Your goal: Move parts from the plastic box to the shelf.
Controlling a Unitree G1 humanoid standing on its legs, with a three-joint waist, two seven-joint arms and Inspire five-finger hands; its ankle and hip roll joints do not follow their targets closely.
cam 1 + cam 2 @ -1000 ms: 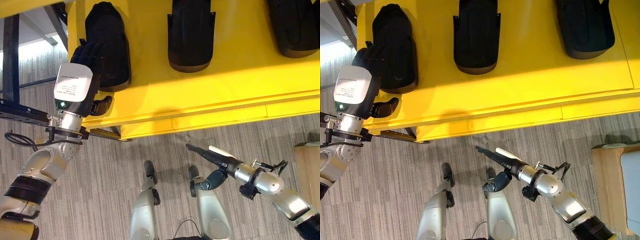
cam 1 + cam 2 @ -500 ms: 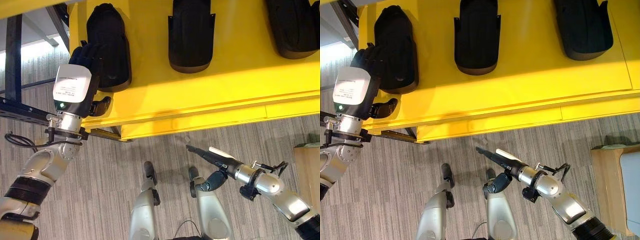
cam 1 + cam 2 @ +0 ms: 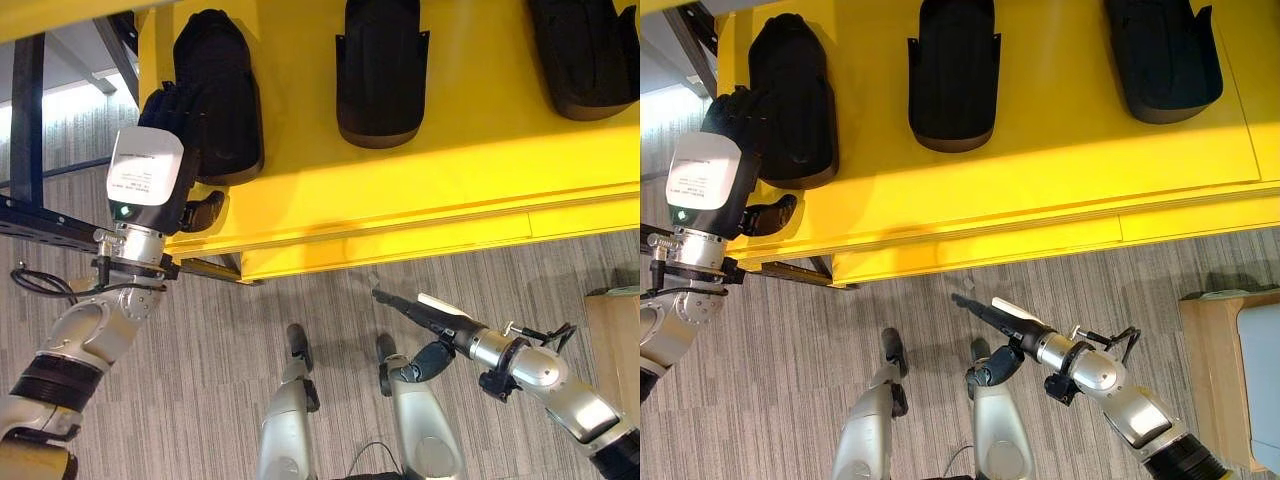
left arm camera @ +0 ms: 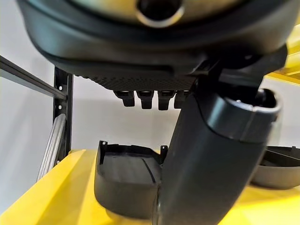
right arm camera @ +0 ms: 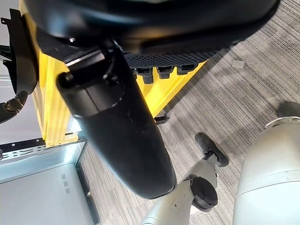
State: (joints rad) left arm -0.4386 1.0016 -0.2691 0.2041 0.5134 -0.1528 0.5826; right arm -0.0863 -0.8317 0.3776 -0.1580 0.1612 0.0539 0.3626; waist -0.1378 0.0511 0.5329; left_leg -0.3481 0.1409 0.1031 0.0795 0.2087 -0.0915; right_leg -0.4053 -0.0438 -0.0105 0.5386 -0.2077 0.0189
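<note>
Three black moulded parts lie in a row on the yellow shelf (image 3: 400, 190): a left one (image 3: 225, 90), a middle one (image 3: 382, 65) and a right one (image 3: 585, 55). My left hand (image 3: 172, 108) is raised to the shelf's left end. Its straight fingers lie against the left part's outer side and its thumb (image 3: 205, 212) sticks out below the part. The left wrist view shows that part (image 4: 124, 180) resting on the shelf just past my fingers (image 4: 145, 98), free of any grasp. My right hand (image 3: 425, 312) hangs low over the carpet, fingers straight and empty.
A black steel rack beam (image 3: 40, 225) runs under the shelf's left end beside my left forearm. A wooden stand (image 3: 1215, 370) with a pale grey box (image 3: 1265, 385) on it is at the far right. Grey striped carpet lies below the shelf edge.
</note>
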